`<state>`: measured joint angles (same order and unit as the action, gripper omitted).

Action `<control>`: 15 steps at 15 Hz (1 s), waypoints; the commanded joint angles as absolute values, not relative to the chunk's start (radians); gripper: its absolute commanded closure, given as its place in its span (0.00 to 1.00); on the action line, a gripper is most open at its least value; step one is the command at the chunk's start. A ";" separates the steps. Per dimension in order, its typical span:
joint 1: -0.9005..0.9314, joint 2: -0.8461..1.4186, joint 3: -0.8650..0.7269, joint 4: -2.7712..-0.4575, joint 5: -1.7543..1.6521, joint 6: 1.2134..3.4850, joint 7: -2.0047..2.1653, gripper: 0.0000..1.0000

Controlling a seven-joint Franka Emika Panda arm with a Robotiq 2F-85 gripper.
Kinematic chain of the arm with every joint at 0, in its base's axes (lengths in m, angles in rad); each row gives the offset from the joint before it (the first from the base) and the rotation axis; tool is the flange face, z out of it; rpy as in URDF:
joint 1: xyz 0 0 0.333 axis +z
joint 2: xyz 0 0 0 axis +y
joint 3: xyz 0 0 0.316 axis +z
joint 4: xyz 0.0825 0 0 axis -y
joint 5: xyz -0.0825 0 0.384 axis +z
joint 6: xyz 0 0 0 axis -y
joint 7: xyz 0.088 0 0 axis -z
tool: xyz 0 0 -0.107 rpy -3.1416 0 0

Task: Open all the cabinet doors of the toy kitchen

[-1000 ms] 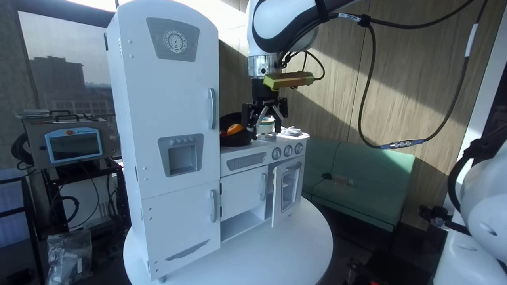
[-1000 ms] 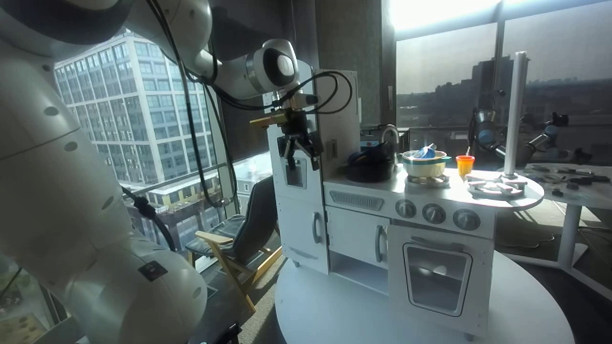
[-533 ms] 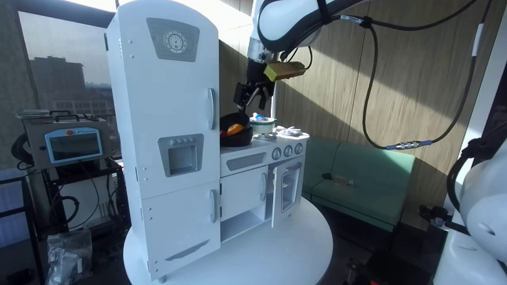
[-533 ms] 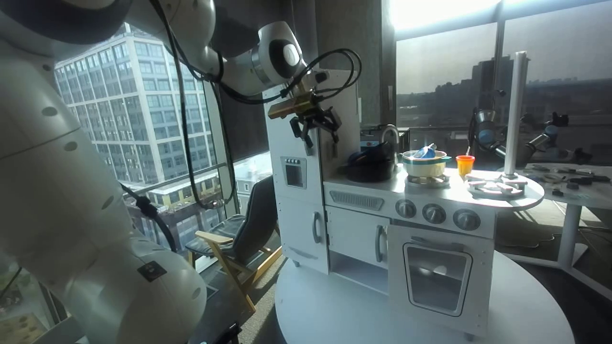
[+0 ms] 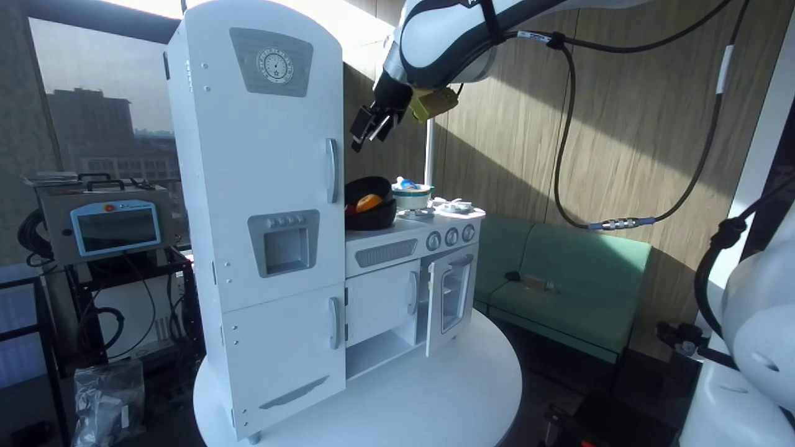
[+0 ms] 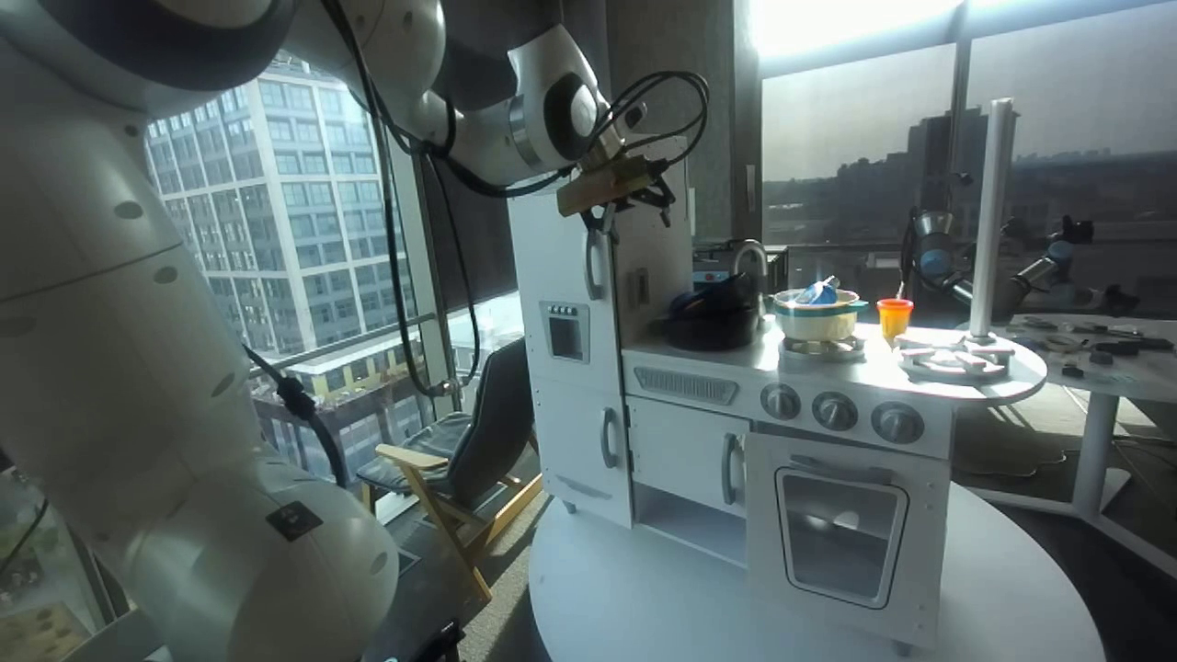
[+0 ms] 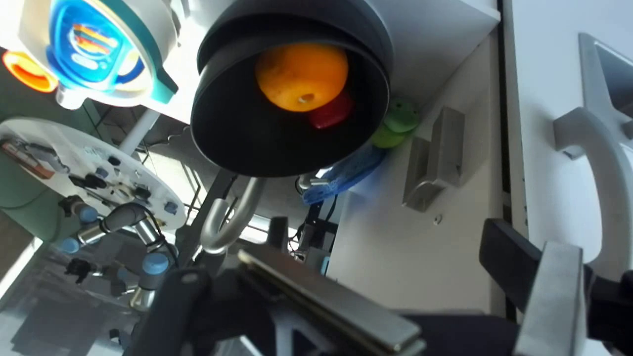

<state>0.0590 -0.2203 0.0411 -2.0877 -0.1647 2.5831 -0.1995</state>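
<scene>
"Was there room around the gripper (image 5: 370,140)?"

"Downward, yes: clear air lay between it and the black pans (image 5: 371,219)."

"And toward the fridge tower (image 7: 408,262)?"

"Tight. The grey handle (image 7: 610,188) of the upper door (image 5: 273,167) jutted out near one finger (image 7: 509,262); I couldn't tell whether they touched."

"Lower down?"

"The windowed oven door (image 5: 436,310) stood ajar, its free edge in the way below the counter (image 6: 749,360). The low shelf (image 5: 380,354) beside it was open in front."
</scene>
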 commanded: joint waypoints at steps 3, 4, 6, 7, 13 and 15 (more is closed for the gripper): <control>0.189 -0.204 -0.042 -2.096 0.166 2.802 -0.539 0.00; 0.234 -0.205 -0.070 -2.093 0.250 2.797 -0.615 0.00; 0.303 -0.213 -0.125 -2.069 0.407 2.710 -0.760 0.00; 0.302 -0.216 -0.133 -2.056 0.466 2.639 -0.817 0.00; 0.144 -0.195 -0.040 -2.000 0.145 2.417 -0.550 0.00; 0.153 -0.201 -0.042 -1.982 0.183 2.343 -0.558 0.00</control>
